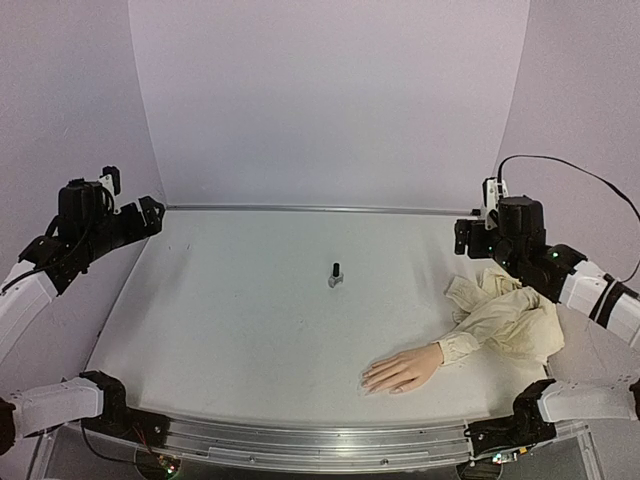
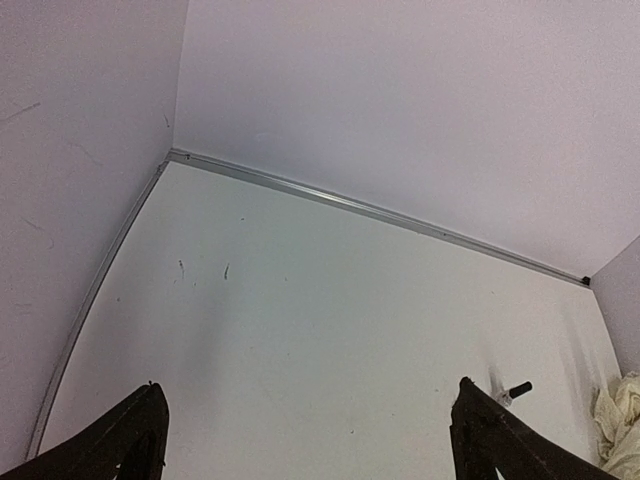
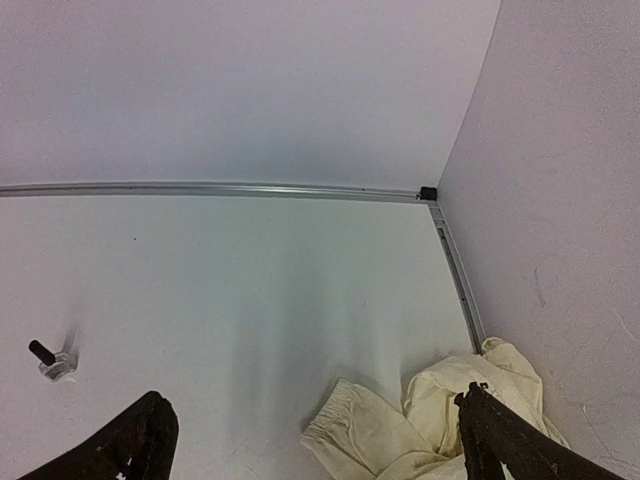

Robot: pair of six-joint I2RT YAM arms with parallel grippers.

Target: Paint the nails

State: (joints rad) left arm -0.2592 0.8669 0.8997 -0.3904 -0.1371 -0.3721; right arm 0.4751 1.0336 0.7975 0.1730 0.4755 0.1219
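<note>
Top external view: the mannequin hand [image 1: 403, 370] lies palm down on the table [image 1: 250, 320], near the front edge on the right side, fingers pointing left. The nails [image 1: 367, 380] sit at the fingertips and are too small to make out singly. The cream sleeve [image 1: 510, 318] is bunched behind the wrist, near the right arm. A polish bottle [image 1: 336, 275], black cap up, stands mid-table, well apart from the hand.

Both the left gripper [image 2: 308, 392] and the right gripper [image 3: 312, 398] have their jaws wide apart and hold nothing.

Assessment: the hand is probably light and may slide under a push. Steady it at the wrist cuff, not the soft sleeve. The nails call for a light touch only. The bottle is small, likely glass and easily tipped. Take it by the cap.
</note>
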